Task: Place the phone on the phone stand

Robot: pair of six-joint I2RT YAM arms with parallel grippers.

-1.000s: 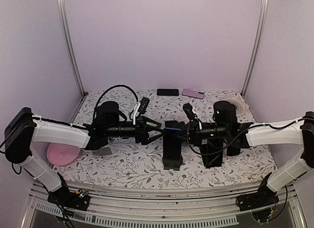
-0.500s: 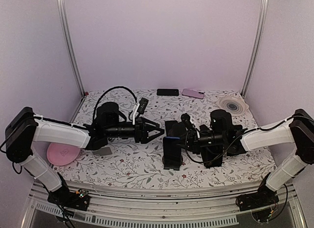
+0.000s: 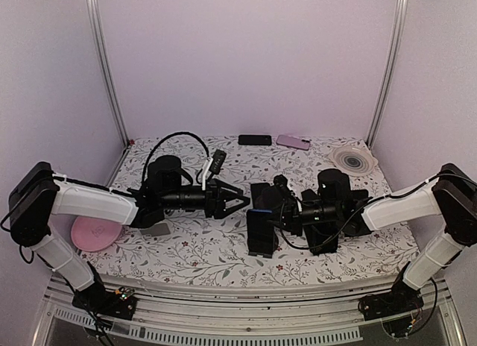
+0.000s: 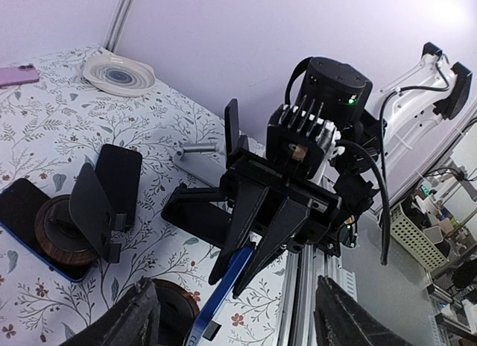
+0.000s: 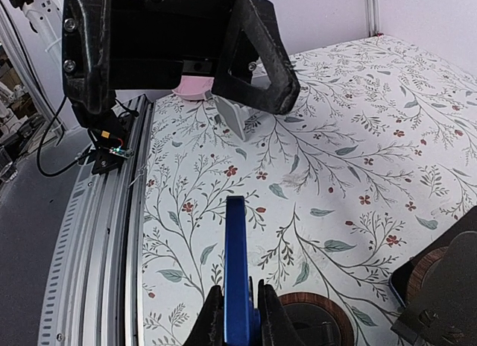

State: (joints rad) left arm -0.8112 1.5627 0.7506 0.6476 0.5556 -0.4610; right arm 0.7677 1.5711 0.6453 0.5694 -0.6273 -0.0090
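The right gripper (image 5: 238,320) pinches the blue phone (image 5: 236,256) edge-on between narrow fingers, just over the stand (image 3: 261,245), while the left gripper (image 3: 240,197) gapes wide and empty, the phone just beyond its fingertips.

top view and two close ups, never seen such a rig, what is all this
These are two robot arms bolted at the near edge of a flowered table. The wide picture comes from a camera above and behind them; the other two come from a camera on each wrist. The right tool is shut on a blue-edged phone, held on edge. The left tool is open and empty. On the table are a phone stand, a pink plate, a patterned dish, and at the back a black phone and a lilac phone.
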